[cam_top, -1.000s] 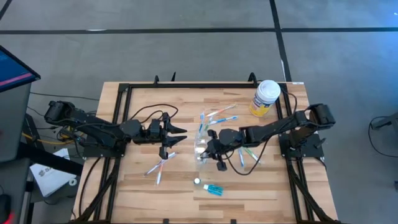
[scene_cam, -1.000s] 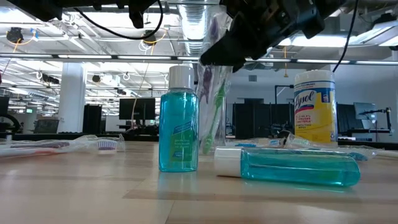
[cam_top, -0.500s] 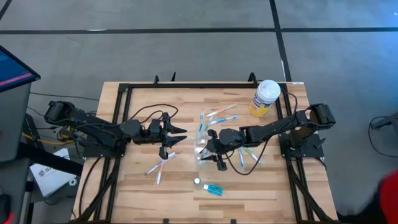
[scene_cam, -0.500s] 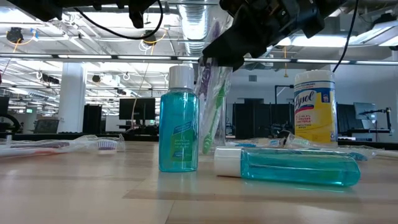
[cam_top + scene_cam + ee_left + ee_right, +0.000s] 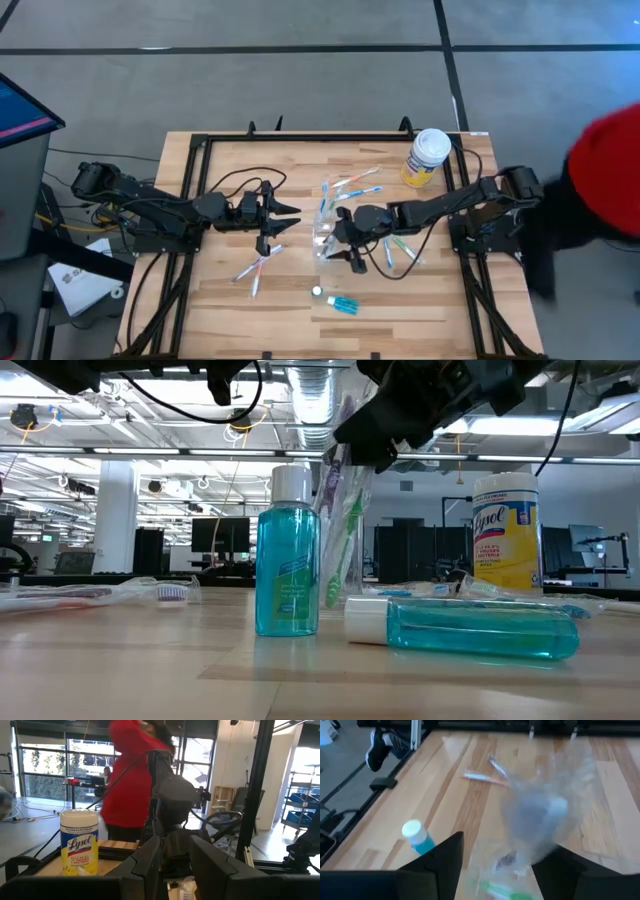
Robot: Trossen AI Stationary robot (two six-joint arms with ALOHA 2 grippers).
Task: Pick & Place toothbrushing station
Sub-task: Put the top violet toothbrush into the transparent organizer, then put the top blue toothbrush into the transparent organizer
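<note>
Now the right hand is being held open over the tumbler mid-desk; it should be lifted straight, avoiding the brushes.

The left hand is waiting partly open, gripping nothing.

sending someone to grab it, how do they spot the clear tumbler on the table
Start from the yellow canister at the table's far right corner and follow the right arm inward to the right gripper, which is open near the table's middle. The clear tumbler stands upright there, the only see-through cup, with a green toothbrush inside.

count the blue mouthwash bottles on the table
2: one mouthwash bottle stands upright near the front edge, the other lying bottle rests on its side just to its right.
</note>
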